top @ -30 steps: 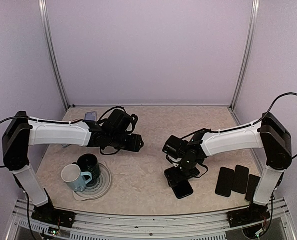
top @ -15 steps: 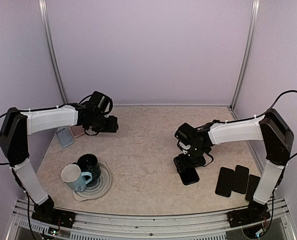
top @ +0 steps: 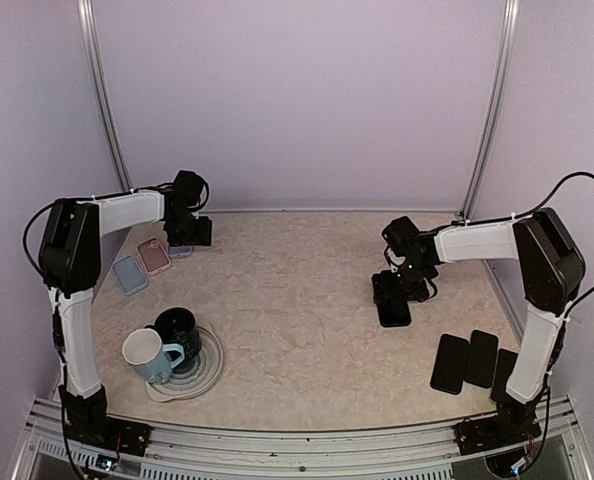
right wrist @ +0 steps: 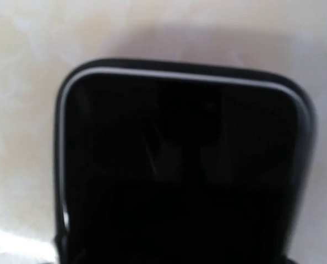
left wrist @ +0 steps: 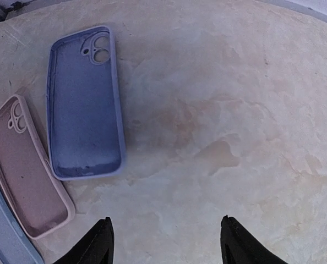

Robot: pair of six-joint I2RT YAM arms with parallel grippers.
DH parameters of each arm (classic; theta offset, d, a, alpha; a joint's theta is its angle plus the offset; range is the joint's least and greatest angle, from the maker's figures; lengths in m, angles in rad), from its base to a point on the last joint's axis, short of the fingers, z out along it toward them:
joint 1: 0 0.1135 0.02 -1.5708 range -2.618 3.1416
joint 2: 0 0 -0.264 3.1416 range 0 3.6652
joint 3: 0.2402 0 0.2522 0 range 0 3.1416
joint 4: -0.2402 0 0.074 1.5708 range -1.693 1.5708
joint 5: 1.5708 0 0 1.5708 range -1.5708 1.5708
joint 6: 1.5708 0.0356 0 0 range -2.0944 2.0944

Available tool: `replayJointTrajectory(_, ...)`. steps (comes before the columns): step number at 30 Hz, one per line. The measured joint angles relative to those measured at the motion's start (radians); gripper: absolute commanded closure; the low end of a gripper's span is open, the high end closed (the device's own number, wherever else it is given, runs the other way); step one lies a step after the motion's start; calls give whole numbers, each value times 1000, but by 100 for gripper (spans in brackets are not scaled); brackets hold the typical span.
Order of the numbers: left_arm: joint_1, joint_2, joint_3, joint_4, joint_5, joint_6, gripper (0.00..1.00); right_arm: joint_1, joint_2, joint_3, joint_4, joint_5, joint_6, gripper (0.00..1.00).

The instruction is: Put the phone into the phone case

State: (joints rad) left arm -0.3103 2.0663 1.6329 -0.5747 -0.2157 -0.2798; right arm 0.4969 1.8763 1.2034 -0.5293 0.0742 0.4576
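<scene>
The top camera sits high up behind the robot and looks down and forward over the whole table [top: 297,290] from far off. The left wrist camera looks down at the far left corner, quite near a lilac phone case [left wrist: 86,104] and a pink phone case [left wrist: 26,165]. The right wrist camera is so near a black phone [right wrist: 180,165] that it looks blurry. The top view also shows the pink phone case [top: 154,256] and the black phone [top: 394,312].

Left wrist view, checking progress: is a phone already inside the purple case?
No, the purple case lies empty on the table, its bare inner lining showing.
</scene>
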Motion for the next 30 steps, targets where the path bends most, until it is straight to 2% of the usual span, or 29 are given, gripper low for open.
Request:
replayJointTrajectory(1, 18, 29, 32, -3, 3, 6, 33, 0, 2, 0, -1, -3, -1, 2)
replayJointTrajectory(6, 98, 161, 168, -40, 25, 35, 33, -3, 3, 0, 0, -14, -23, 1)
replayJointTrajectory(13, 139, 291, 254, -71, 77, 69, 42, -3, -24, -2, -7, -9, -35, 1)
replayJointTrajectory(19, 138, 307, 290, -69, 107, 100, 59, -3, -60, -21, -21, -1, -41, 1)
replayJointTrajectory(25, 146, 316, 299, -65, 143, 126, 100, -3, -95, -26, -33, 7, -46, 1)
replayJointTrajectory(30, 146, 315, 288, -43, 190, 125, 100, -3, -119, -26, -50, 16, -47, 1)
